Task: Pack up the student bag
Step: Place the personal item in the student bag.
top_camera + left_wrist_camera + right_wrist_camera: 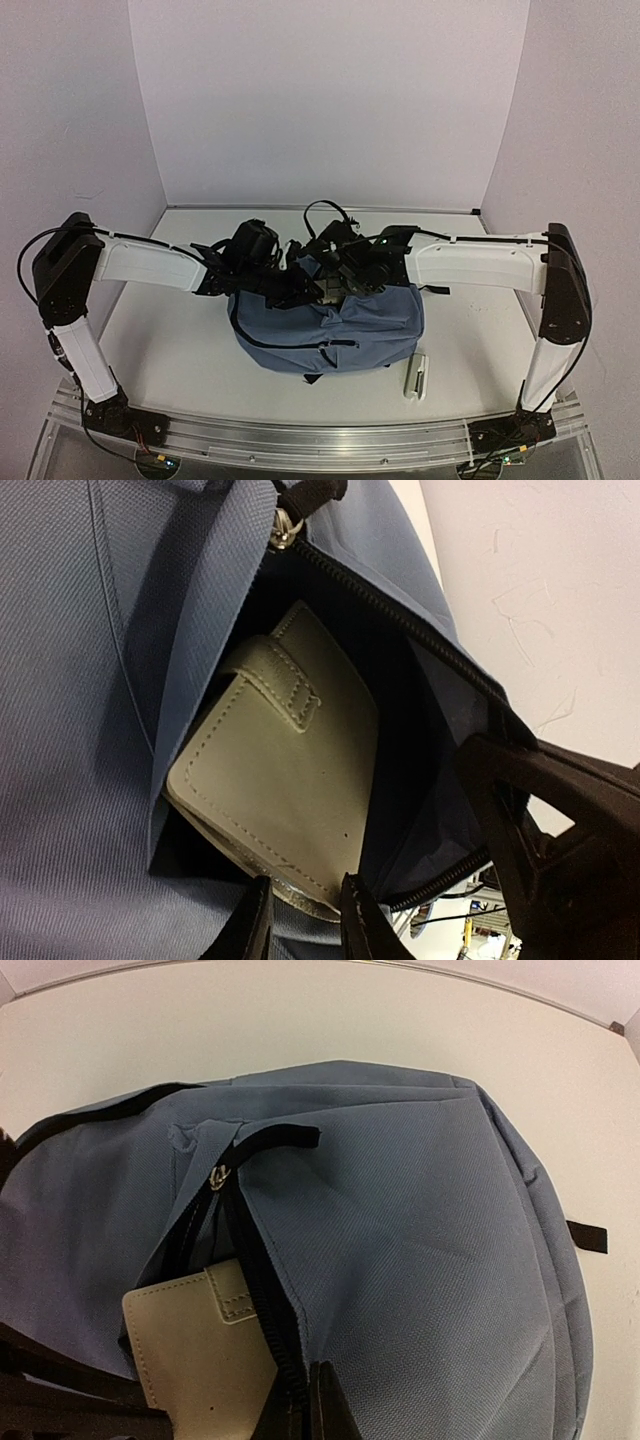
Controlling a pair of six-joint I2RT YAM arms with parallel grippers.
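The slate-blue student bag (340, 330) lies flat on the table (170, 340), black zipper open, beige wallet (280, 780) half inside.

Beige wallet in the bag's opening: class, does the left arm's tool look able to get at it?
Probably yes: the wallet lies uncovered in the unzipped student bag, and the left tool sits at the wallet's edge.

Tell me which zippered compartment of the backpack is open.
The front pocket of the student bag: its zipper gapes with a beige wallet inside. The main compartment is zipped shut.
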